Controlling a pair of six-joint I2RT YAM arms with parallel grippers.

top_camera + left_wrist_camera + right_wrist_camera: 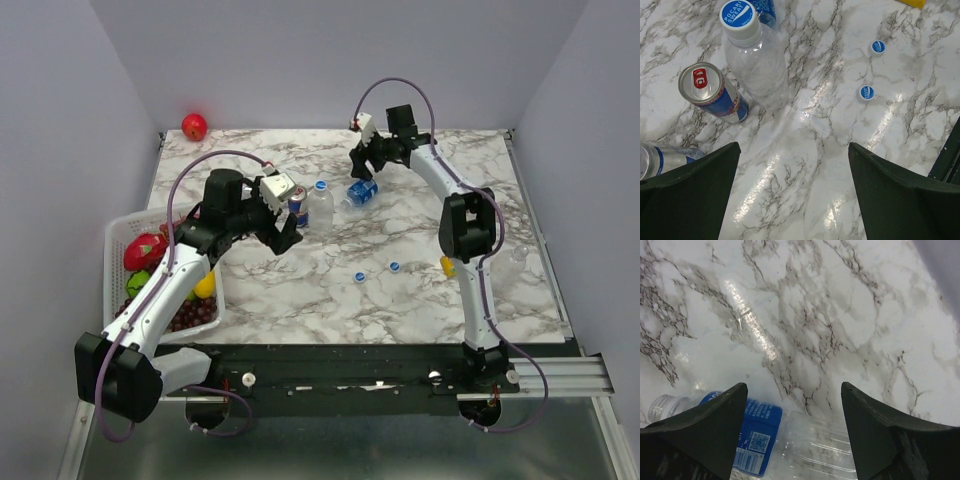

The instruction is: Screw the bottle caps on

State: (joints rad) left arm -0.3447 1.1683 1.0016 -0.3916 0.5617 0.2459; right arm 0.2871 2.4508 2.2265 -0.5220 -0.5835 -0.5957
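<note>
Risk: uncapped labelled bottle [757, 437] lies sideways under right gripper [792, 385], jaws spread; an off-centre close could roll it. Left gripper [794, 145] spread, empty

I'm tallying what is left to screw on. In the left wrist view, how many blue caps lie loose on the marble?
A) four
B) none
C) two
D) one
C: an upper cap and a lower cap lie apart on the table, while a third cap sits on the upright bottle.
</note>
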